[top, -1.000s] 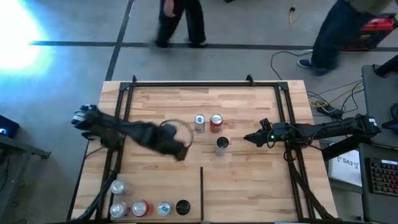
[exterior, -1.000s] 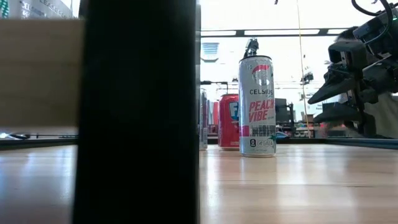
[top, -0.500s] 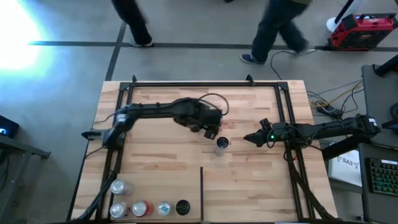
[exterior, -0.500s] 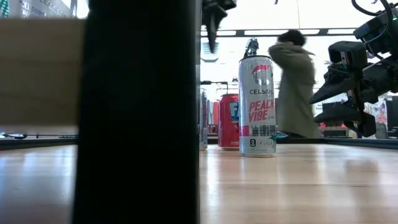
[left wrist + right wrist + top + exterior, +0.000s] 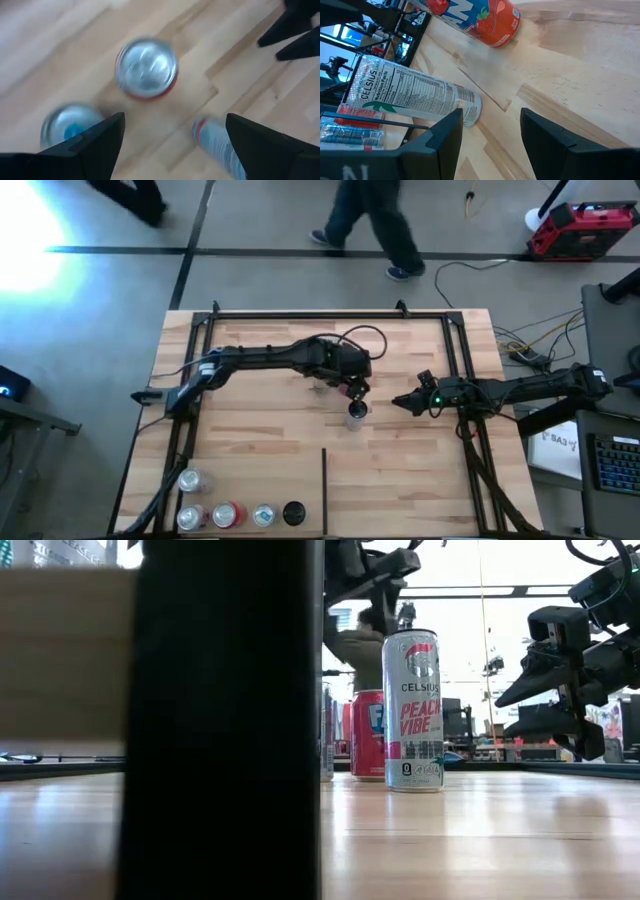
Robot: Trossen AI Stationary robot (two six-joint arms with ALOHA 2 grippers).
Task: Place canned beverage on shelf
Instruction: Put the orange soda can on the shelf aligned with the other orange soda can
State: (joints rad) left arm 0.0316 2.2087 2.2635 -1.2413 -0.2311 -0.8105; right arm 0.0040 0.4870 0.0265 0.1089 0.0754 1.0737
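Three cans stand upright near the middle of the shelf (image 5: 260, 430), a light wooden board in black rails. They are a tall white Celsius can (image 5: 357, 413), a red can (image 5: 368, 735) and a silver can (image 5: 327, 730). My left gripper (image 5: 355, 388) hangs open above them, touching nothing. In the left wrist view (image 5: 172, 120) it looks down on the red can's top (image 5: 145, 67), the silver can's top (image 5: 67, 130) and the white can (image 5: 220, 147). My right gripper (image 5: 398, 401) is open and empty, level, just right of the white can (image 5: 415, 95).
Several more cans (image 5: 228, 515) stand in the board's near left corner. A thin black divider strip (image 5: 323, 490) runs in from the near edge. Black rails (image 5: 455, 350) frame the board. People walk on the floor beyond the far edge (image 5: 370, 220).
My left gripper has swung from the board's left-centre toward the right and far edge, and now hangs over the three cans in the middle. The cans have not moved. My right arm has kept still.
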